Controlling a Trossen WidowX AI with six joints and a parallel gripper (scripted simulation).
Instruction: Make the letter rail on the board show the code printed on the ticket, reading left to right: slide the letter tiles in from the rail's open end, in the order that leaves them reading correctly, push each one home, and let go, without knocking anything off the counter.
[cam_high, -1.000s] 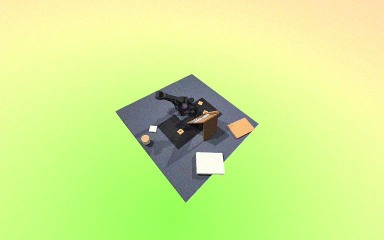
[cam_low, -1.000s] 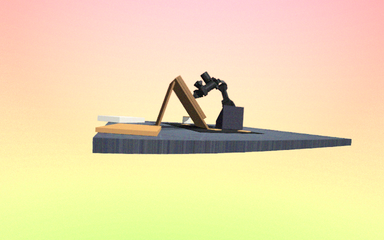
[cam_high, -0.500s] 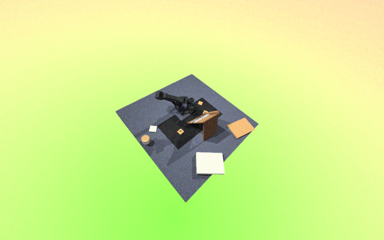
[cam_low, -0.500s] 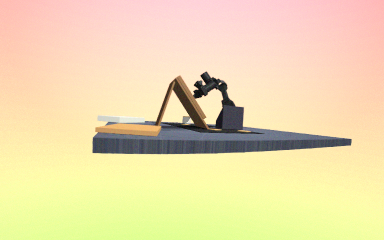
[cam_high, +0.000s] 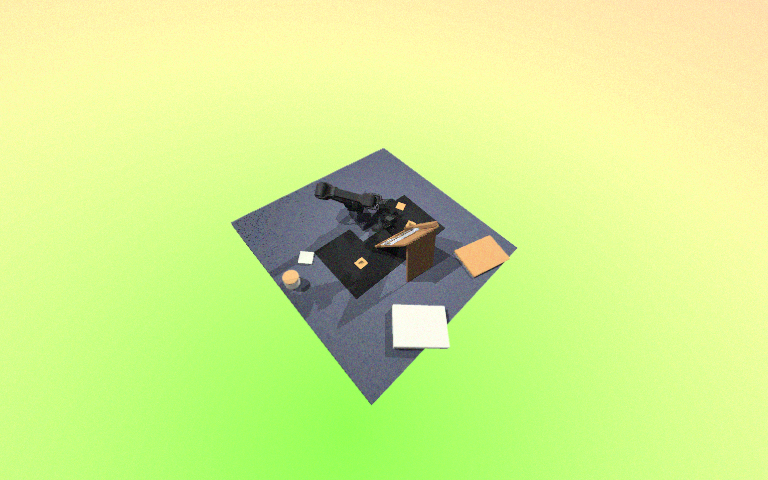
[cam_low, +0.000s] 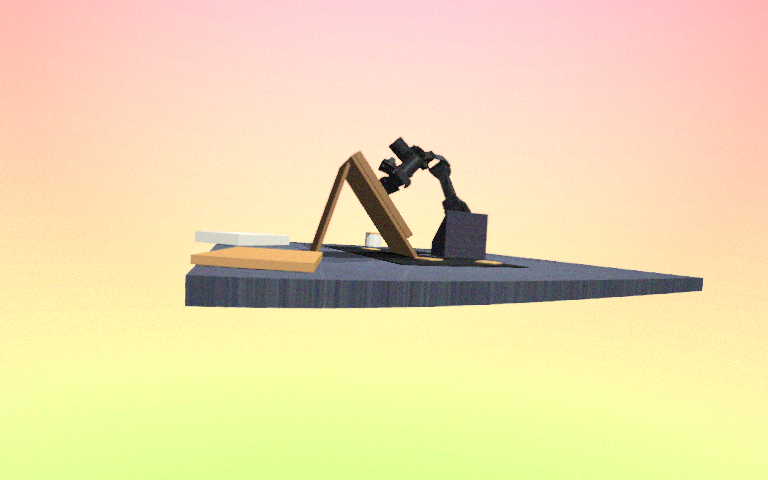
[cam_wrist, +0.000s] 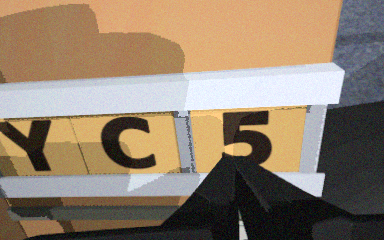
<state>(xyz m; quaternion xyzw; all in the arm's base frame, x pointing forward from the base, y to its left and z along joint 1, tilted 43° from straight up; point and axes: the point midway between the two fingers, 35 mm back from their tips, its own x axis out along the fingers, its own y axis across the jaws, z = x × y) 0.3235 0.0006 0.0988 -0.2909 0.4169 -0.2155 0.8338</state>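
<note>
My empty gripper (cam_wrist: 239, 172), fingers pinched shut, sits at the "5" tile (cam_wrist: 247, 140) near the letter rail (cam_wrist: 170, 92)'s right end; I'd nudge it squarely left to close the gap beside "C" (cam_wrist: 127, 142).

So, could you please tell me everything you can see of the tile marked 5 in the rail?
The 5 tile is a flat square, tan-orange, with a bold black 5 on its face. It sits upright in the white rail, between the upper and lower lips, at the right end of the row. A strip of grey gap separates it from the C tile. The gripper, shut and holding nothing, overlaps the tile's lower edge; contact cannot be confirmed.
</note>
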